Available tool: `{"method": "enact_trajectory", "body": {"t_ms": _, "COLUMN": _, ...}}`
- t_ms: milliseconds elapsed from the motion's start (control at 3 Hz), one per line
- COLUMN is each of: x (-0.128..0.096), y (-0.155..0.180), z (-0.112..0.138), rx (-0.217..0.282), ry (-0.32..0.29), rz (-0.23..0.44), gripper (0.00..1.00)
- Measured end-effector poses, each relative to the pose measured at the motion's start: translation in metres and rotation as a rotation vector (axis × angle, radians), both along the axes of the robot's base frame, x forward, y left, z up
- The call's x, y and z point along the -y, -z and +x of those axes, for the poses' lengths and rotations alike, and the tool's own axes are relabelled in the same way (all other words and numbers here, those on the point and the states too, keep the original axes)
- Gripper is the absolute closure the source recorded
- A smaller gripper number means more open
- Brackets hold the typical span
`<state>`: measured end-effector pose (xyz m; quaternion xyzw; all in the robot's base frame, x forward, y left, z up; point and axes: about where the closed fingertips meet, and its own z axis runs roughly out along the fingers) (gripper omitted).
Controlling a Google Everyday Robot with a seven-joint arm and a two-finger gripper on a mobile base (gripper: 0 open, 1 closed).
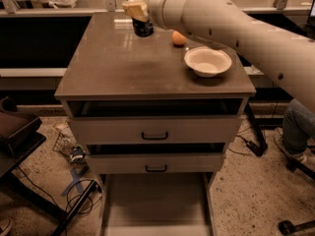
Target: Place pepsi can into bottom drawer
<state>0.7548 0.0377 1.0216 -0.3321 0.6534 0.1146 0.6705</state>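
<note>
The pepsi can [142, 25], dark blue with a silver top, is held above the far part of the cabinet top. My gripper [136, 9] is shut on the can near its top; one pale finger [135, 8] crosses the can's front. The arm reaches in from the right. The bottom drawer [155, 203] is pulled out at the foot of the cabinet, a shallow pale grey tray with nothing in it. The can is well behind and above the drawer.
A white bowl [207, 61] and an orange fruit [178, 38] sit on the cabinet top [123, 63]. Two upper drawers with black handles [154, 135] are shut. A dark chair base [19, 136] and cables lie at the left on the floor.
</note>
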Motion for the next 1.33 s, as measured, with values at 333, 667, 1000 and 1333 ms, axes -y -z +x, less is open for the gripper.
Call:
{"method": "enact_trajectory", "body": {"t_ms": 333, "x": 0.044, "y": 0.002, "z": -0.044, "rx": 0.01, "ry": 0.098, "rz": 0.012, "gripper": 1.0}}
{"method": "enact_trajectory", "body": {"t_ms": 667, "x": 0.08, "y": 0.017, "z": -0.089, "rx": 0.003, "ry": 0.191, "rz": 0.024, "gripper": 1.0}}
{"method": "enact_trajectory", "body": {"t_ms": 1000, "x": 0.117, "y": 0.049, "z": -0.132, "rx": -0.04, "ry": 0.279, "rz": 0.047, "gripper": 1.0}}
{"method": "enact_trajectory", "body": {"t_ms": 1333, "x": 0.144, "y": 0.085, "z": -0.166, "rx": -0.078, "ry": 0.351, "rz": 0.087, "gripper": 1.0}}
